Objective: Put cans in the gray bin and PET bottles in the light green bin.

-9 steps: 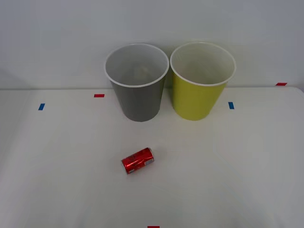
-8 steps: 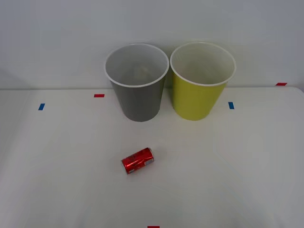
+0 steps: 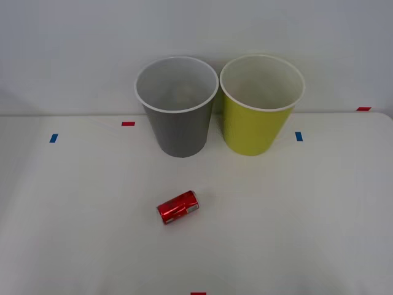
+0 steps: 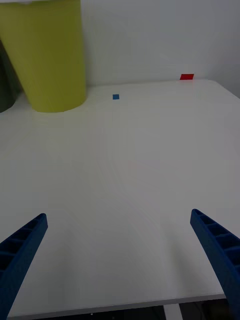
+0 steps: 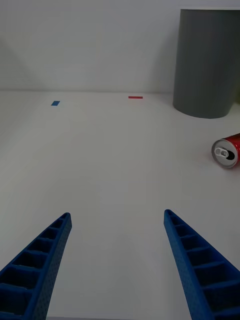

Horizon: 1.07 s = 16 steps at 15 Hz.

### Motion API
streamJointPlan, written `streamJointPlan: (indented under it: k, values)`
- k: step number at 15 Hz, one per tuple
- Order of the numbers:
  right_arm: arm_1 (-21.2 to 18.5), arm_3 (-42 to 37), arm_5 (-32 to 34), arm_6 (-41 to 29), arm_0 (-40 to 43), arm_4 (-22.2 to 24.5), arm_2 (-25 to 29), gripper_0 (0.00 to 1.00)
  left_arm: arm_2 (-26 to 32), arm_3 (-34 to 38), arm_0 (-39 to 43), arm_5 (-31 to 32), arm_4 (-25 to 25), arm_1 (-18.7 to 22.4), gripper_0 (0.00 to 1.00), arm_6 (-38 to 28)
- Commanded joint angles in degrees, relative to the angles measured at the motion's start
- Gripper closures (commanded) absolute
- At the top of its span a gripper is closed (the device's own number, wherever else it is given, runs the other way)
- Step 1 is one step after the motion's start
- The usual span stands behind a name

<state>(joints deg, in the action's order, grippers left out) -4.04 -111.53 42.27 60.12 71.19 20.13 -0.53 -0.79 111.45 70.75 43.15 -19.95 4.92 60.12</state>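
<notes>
White desk (image 3: 319,233) carries everything. Gray bin (image 3: 178,107) stands at the far side, light green bin (image 3: 261,107) just to its right, rims nearly touching. Can (image 3: 178,207) lies on its side, near of the gray bin, well apart from both. Left tool (image 5: 117,260) spread, empty, low over the desk left of the can; right tool (image 4: 117,265) likewise spread, empty. Step: pre-grasp. Next, judged: left tool closes across the can's body, lifts, releases over the gray bin.
</notes>
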Motion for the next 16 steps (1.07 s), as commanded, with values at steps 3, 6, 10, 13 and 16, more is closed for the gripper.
streamJointPlan:
  k: [3,6,10,13,16]
  values:
    - [0.0,0.0,0.0,0.0,0.0,0.0,0.0,0.0,0.0,0.0,0.0,0.0,0.0,0.0,0.37,0.0]
    - [0.0,0.0,0.0,0.0,0.0,0.0,0.0,0.0,0.0,0.0,0.0,0.0,0.0,0.0,0.37,0.0]
    - [0.0,0.0,0.0,0.0,0.0,0.0,0.0,0.0,0.0,0.0,0.0,0.0,0.0,0.0,0.37,0.0]
    - [0.0,0.0,0.0,0.0,0.0,0.0,0.0,0.0,0.0,0.0,0.0,0.0,0.0,0.0,0.37,0.0]
    - [0.0,0.0,0.0,0.0,0.0,0.0,0.0,0.0,0.0,0.0,0.0,0.0,0.0,0.0,0.37,0.0]
